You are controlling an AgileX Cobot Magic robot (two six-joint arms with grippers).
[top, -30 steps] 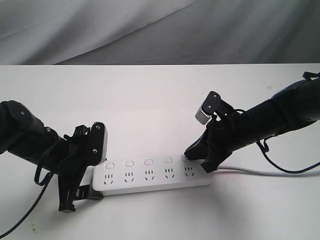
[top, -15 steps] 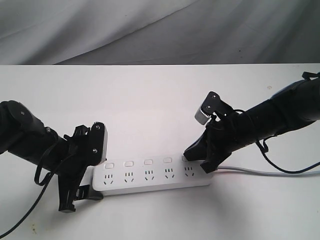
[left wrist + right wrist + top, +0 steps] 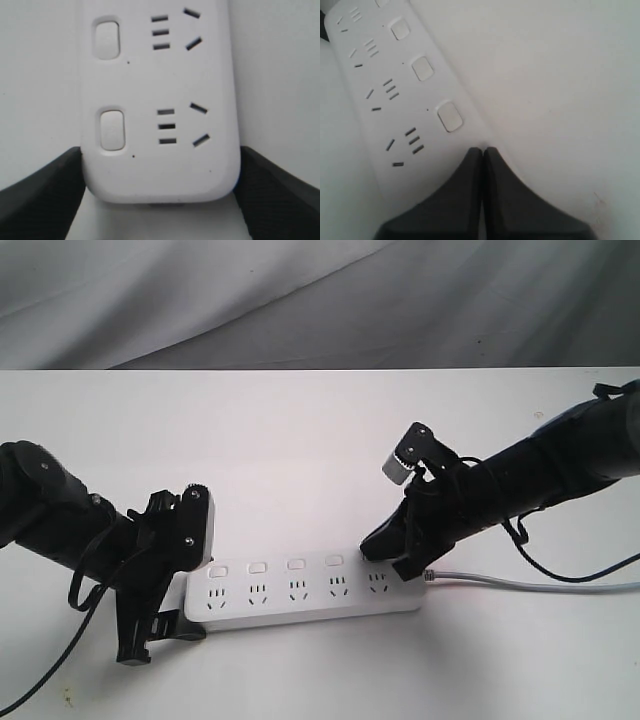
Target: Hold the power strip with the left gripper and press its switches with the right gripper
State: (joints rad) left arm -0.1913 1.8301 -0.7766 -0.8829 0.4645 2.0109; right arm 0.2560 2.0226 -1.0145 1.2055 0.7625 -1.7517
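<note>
The white power strip [image 3: 300,592] lies flat on the table, its grey cord [image 3: 530,585] running off to the right. My left gripper [image 3: 195,585] is shut on the strip's left end. In the left wrist view the power strip [image 3: 160,100] sits with a black finger [image 3: 45,195] against each of its sides. My right gripper [image 3: 368,550] is shut, its tip down at the strip's right end, hiding the fifth switch. Several switches [image 3: 296,564] show in a row. In the right wrist view the right gripper [image 3: 482,150] rests just past the nearest visible switch [image 3: 450,116].
The white table [image 3: 300,440] stretches back to a grey cloth backdrop [image 3: 300,300]. A loose black cable [image 3: 50,670] from the left arm trails to the front left. Another cable [image 3: 560,575] hangs in a loop under the right arm.
The right gripper has shifted slightly to the left along the strip's right end, uncovering where the cord enters. The left gripper and the strip have not moved.
</note>
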